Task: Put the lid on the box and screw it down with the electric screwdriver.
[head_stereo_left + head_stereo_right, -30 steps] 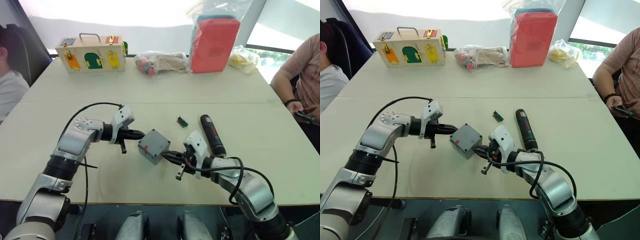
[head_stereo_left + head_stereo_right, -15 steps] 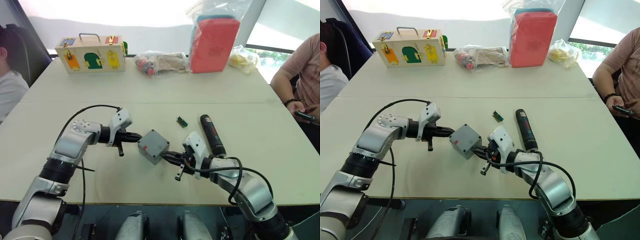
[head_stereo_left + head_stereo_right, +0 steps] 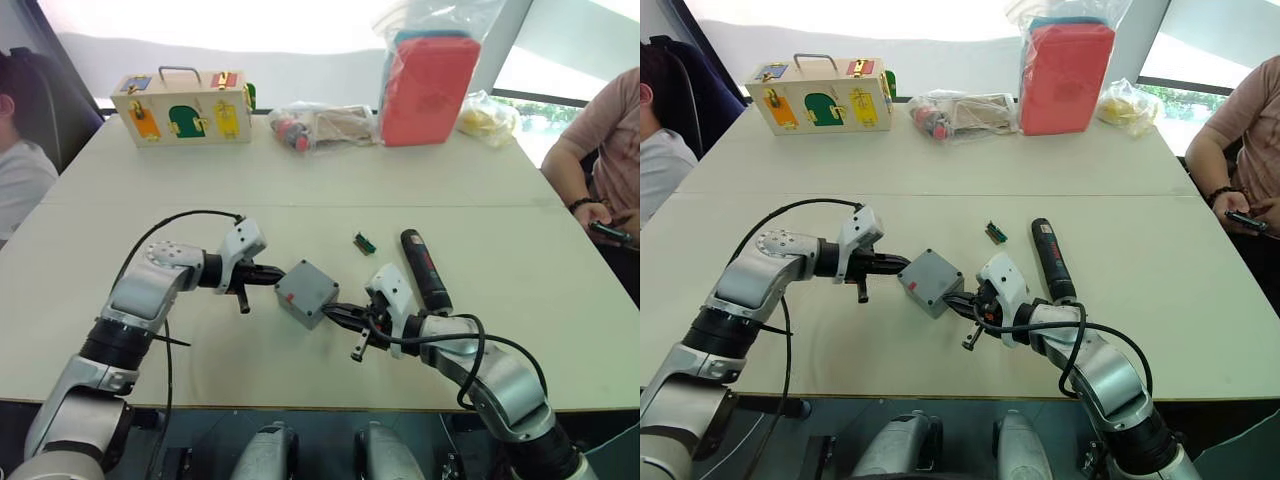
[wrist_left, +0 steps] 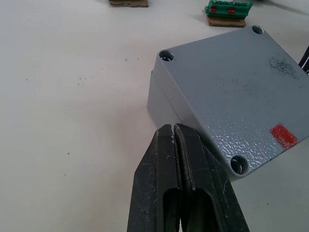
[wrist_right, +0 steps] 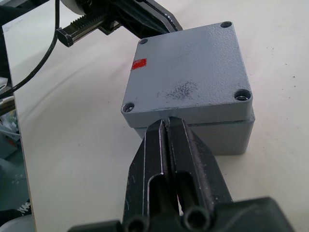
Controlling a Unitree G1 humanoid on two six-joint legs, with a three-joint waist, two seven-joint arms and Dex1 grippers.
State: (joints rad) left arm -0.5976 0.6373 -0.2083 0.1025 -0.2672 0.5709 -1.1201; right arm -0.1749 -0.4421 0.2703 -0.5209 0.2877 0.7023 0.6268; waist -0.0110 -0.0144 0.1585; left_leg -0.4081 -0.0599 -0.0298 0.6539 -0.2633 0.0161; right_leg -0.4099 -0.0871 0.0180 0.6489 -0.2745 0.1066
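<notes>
The grey lid [image 5: 186,79], with a red mark near one corner, lies on top of the grey box [image 3: 307,294] in the middle of the table. My left gripper [image 3: 276,275] is shut, its tips [image 4: 174,131] against the box's left side just below the lid. My right gripper [image 3: 336,311] is shut too, its tips [image 5: 166,123] at the seam between lid and box on the opposite side. The dark electric screwdriver [image 3: 425,270] lies flat on the table to the right of the box, beyond my right wrist.
A small green connector [image 3: 364,243] lies just behind the box. At the far edge stand a wooden latch box [image 3: 182,106], clear bags [image 3: 322,125], a red pack [image 3: 428,85] and a yellow bag [image 3: 487,118]. People sit at the left [image 3: 20,175] and right [image 3: 600,150].
My left gripper has drawn back slightly to the left and lower along the box's side. The box, lid and right gripper have stayed in place.
</notes>
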